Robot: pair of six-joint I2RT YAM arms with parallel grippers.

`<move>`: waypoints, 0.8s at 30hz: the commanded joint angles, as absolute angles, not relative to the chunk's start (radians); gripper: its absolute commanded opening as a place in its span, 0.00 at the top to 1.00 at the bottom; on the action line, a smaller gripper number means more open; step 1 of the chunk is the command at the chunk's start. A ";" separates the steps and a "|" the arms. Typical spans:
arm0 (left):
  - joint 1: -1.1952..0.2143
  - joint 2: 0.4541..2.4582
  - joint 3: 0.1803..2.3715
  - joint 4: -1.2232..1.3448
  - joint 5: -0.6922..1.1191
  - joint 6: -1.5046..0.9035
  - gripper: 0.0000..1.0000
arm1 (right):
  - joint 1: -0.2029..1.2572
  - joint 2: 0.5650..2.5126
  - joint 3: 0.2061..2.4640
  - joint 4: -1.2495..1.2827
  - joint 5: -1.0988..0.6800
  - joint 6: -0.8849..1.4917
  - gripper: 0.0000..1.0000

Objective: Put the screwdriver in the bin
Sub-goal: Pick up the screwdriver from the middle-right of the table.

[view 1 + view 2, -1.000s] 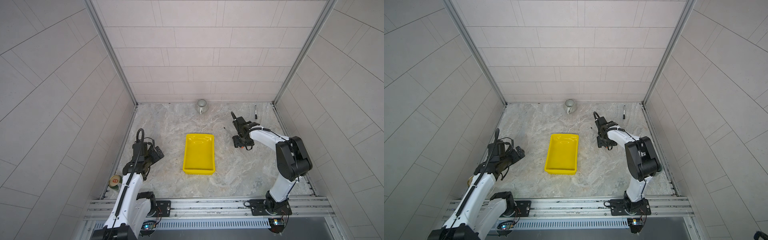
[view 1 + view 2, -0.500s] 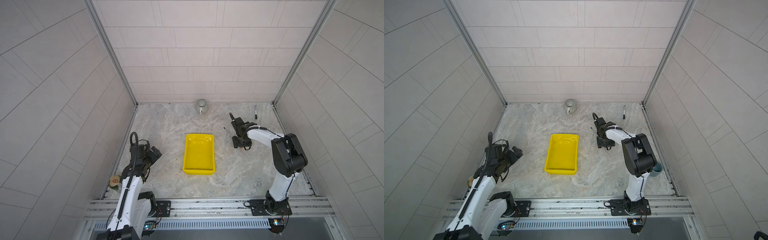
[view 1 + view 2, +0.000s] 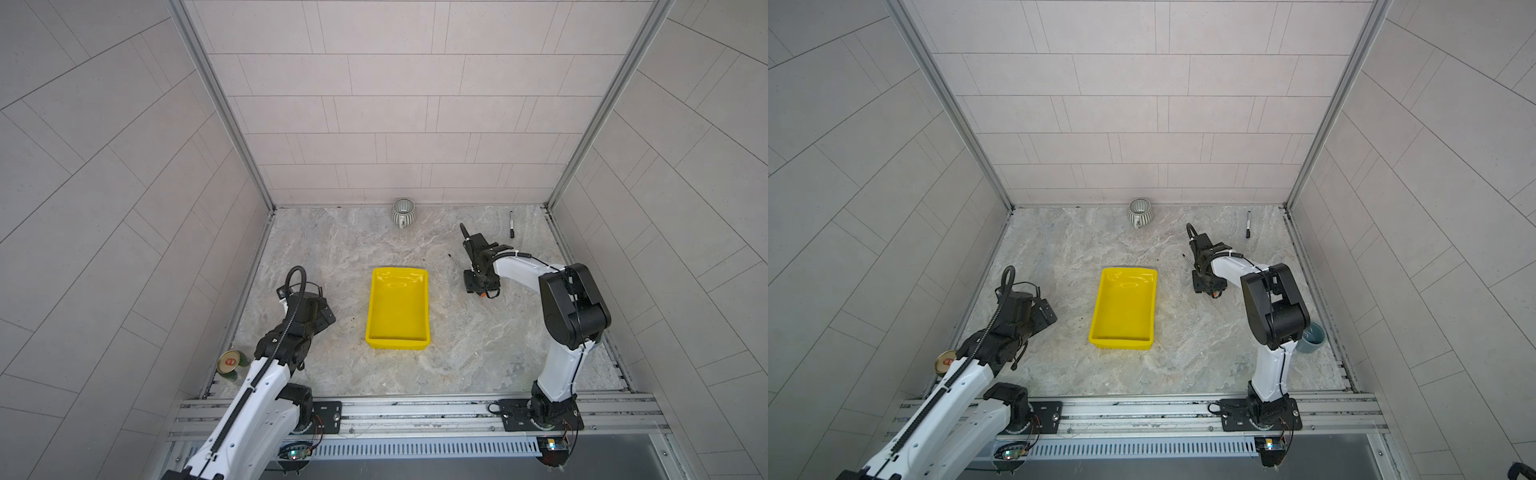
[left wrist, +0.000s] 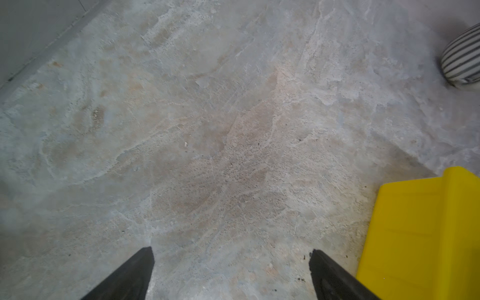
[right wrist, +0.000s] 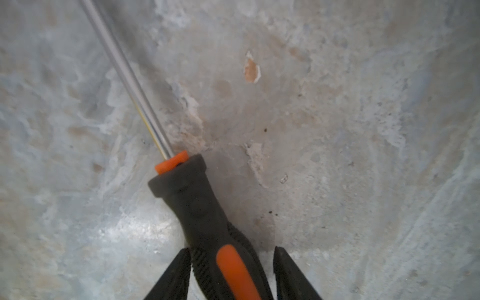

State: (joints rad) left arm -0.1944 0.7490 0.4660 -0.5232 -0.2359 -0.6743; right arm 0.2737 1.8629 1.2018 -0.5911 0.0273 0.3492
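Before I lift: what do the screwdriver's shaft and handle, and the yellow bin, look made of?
The screwdriver: its shaft looks like bare polished metal, with a bright streak running along it. Its handle looks like matte black rubber or soft plastic, ribbed, with smooth orange plastic inlays. The bin: probably moulded glossy plastic, uniformly yellow with a light glare on its floor.

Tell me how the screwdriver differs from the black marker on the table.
The screwdriver has a long metal shaft and a black-and-orange handle; the marker is short and dark. The screwdriver lies between the jaws of the right gripper; the marker lies alone near the back wall. Both lie flat on the table.
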 commanded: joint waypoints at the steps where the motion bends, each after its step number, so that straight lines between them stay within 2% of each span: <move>1: -0.199 0.770 0.489 -0.552 -0.328 -0.665 0.00 | 0.271 1.878 1.172 -0.588 0.022 0.366 0.59; 3: -0.198 0.769 0.522 -0.658 -0.419 -0.732 0.00 | 0.272 1.866 1.146 -0.574 0.015 0.375 0.61; 5: -0.198 0.748 0.527 -0.722 -0.481 -0.798 0.00 | 0.272 1.851 1.124 -0.563 0.011 0.382 0.67; 7: -0.198 0.707 0.502 -0.685 -0.451 -0.779 0.00 | 0.275 1.825 1.095 -0.567 0.011 0.394 0.76; 8: -0.198 0.687 0.488 -0.666 -0.428 -0.768 0.00 | 0.276 1.805 1.081 -0.574 0.011 0.404 0.77; 10: -0.199 0.633 0.458 -0.641 -0.402 -0.758 0.00 | 0.286 1.732 1.026 -0.585 0.006 0.438 0.87; 14: -0.198 0.509 0.407 -0.613 -0.374 -0.738 0.00 | 0.315 1.528 0.868 -0.561 -0.014 0.536 0.90; 15: -0.198 0.476 0.392 -0.606 -0.366 -0.735 0.00 | 0.326 1.468 0.828 -0.558 -0.016 0.571 0.94; 20: -0.198 0.337 0.342 -0.581 -0.329 -0.693 0.00 | 0.492 1.207 0.699 -0.451 -0.090 0.791 0.94; 24: -0.199 0.293 0.328 -0.577 -0.319 -0.683 0.00 | 0.689 1.107 0.670 -0.272 -0.021 0.988 0.93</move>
State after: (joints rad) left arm -0.1951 0.3103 0.3393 -0.5957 -0.3321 -0.7113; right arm 0.6083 1.1412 0.6754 -0.4255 -0.0578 0.7879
